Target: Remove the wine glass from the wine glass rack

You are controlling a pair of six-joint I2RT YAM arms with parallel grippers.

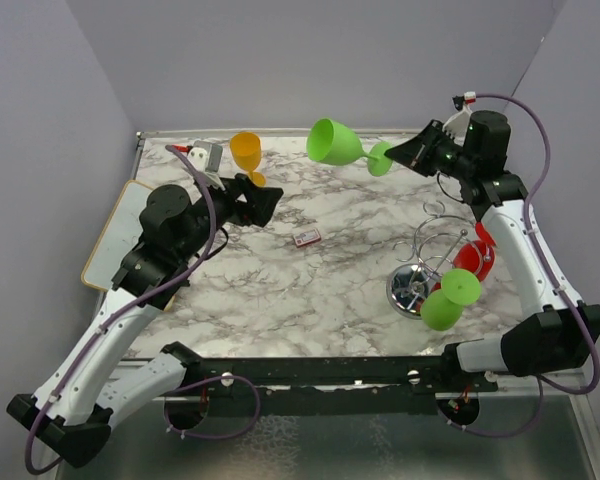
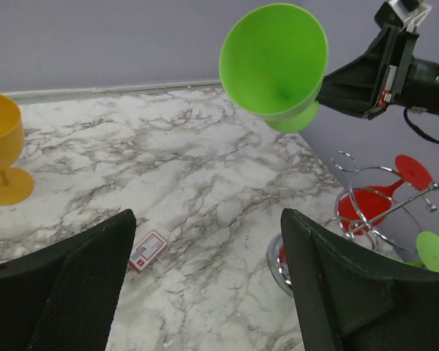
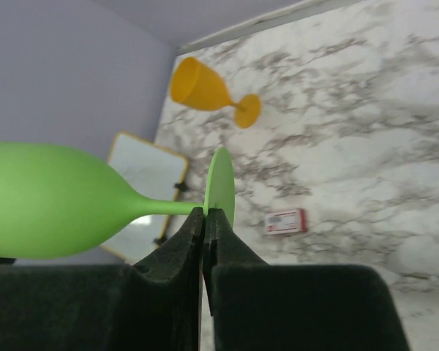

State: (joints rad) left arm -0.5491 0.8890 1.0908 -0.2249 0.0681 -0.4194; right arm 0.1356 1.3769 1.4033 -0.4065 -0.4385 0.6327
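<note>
near the right base the rack [image 1: 408, 290] stands on the bench [image 1: 310, 290], a red glass [image 1: 472, 258] hung on it. the left pincer [image 1: 270, 203] is spread, empty. farther back the right pincer [image 1: 393, 155] pinches the green glass [image 1: 335, 142] by its foot, sideways in the air, well apart from the rack.

I'm watching the green glass [image 1: 335, 142] lying sideways in midair, off the chrome rack [image 1: 408, 290], which is standing upright at right.
</note>
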